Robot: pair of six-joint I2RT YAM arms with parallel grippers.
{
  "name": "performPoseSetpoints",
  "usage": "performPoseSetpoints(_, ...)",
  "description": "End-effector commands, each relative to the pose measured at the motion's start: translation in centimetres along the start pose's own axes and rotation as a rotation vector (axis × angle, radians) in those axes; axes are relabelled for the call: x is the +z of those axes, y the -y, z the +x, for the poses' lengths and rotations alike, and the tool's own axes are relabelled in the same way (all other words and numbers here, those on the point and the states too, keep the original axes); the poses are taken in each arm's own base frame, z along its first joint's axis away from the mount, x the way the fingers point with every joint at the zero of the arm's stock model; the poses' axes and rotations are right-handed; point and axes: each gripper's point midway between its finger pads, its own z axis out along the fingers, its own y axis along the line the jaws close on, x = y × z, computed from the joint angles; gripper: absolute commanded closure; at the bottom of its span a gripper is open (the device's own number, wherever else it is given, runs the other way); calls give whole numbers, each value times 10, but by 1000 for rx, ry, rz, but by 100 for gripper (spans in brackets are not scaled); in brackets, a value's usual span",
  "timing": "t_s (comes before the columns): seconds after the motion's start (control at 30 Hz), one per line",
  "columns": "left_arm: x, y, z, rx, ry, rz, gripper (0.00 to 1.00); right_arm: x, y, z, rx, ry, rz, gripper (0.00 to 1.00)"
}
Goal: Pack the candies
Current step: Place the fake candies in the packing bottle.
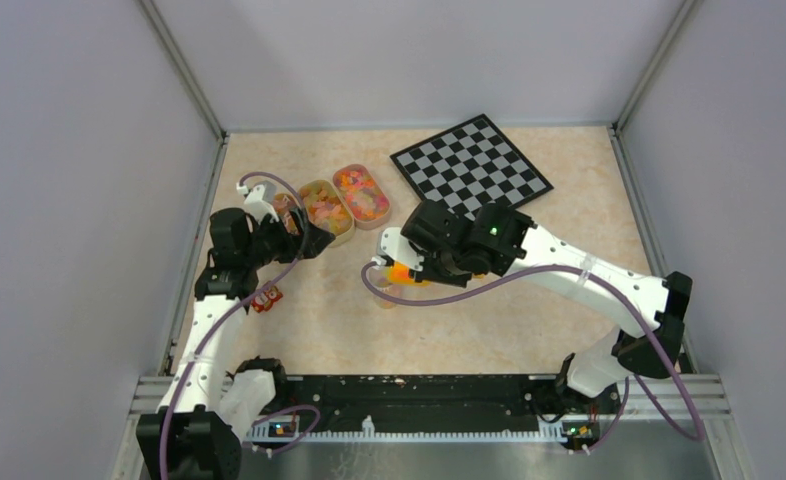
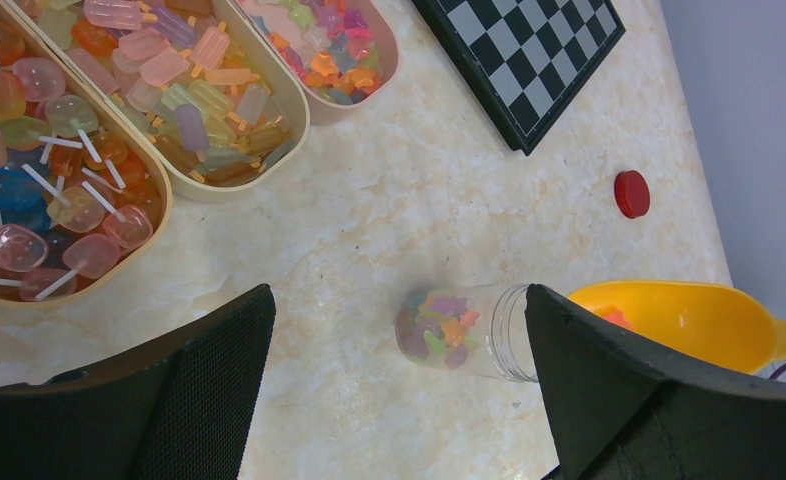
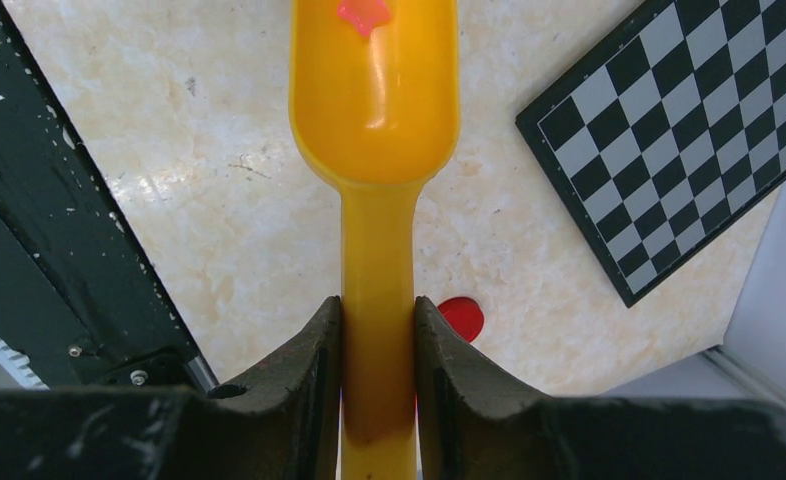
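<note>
The candies, tiny mixed-colour sweets, fill a pink oval tray, which also shows in the top view. Some lie in the bottom of a small clear jar with no lid on. My right gripper is shut on the handle of a yellow-orange scoop, which holds one red candy. The scoop's bowl sits right by the jar's mouth. My left gripper is open and empty, hanging above the table near the jar. The top view shows it by the trays.
A cream tray of lollipops and a cream tray of popsicle sweets lie beside the pink one. The jar's red lid lies loose on the table. A chessboard lies at the back right.
</note>
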Motion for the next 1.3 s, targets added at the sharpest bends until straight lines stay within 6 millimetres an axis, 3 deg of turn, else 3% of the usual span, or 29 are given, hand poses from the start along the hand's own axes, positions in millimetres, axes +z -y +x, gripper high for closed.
performPoseSetpoints(0.0, -2, 7, -3, 37, 20, 31, 1, -14, 7, -14, 0, 57, 38, 100)
performPoseSetpoints(0.77, -3, 7, -3, 39, 22, 31, 1, -15, 5, -13, -5, 55, 32, 100)
performPoseSetpoints(1.03, -2, 7, -4, 38, 21, 29, 1, -19, 8, -5, -39, 37, 63, 100)
performPoseSetpoints(1.27, -4, -1, -6, 22, 22, -30, 1, -31, 3, -6, -80, 153, 111, 100)
